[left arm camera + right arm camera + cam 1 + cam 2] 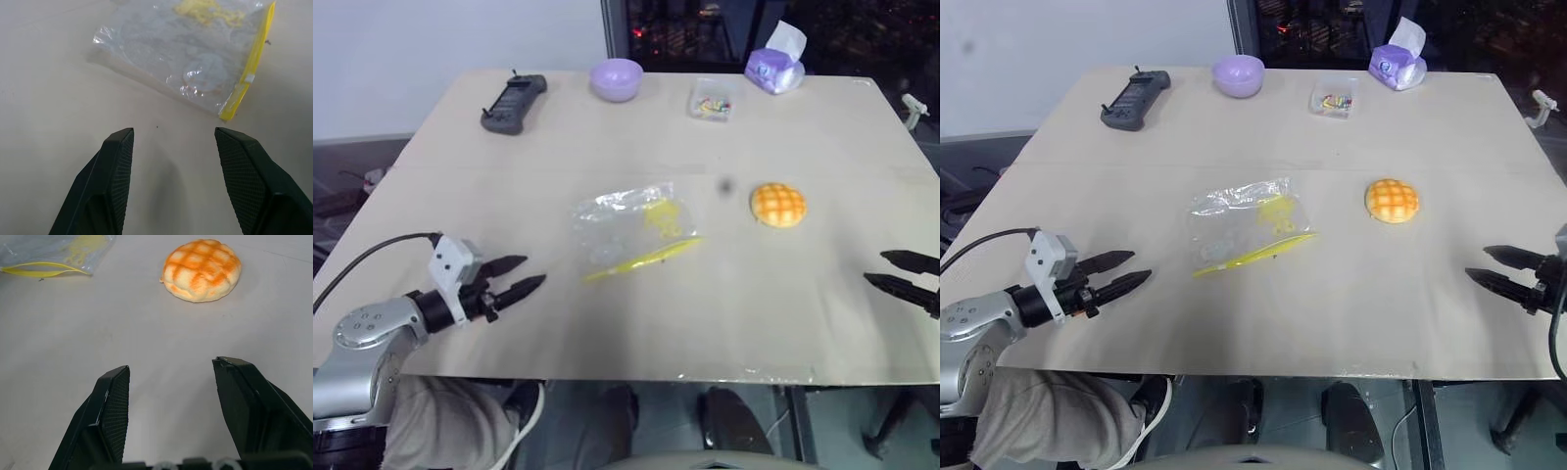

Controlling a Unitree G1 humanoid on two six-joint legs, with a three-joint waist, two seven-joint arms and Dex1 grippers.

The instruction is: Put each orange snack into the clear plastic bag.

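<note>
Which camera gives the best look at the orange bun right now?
The right wrist view: the bun sits large and unobstructed ahead of the open right gripper, its grid pattern plain. Both head views show it whole but small, lying right of the bag.

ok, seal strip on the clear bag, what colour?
Yellow. The seal strip runs along one edge of the clear plastic bag; clearest in the left wrist view.

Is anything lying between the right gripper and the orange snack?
No. The right gripper stands open, and the stretch of table up to the orange snack is bare, as the right wrist view shows.
</note>
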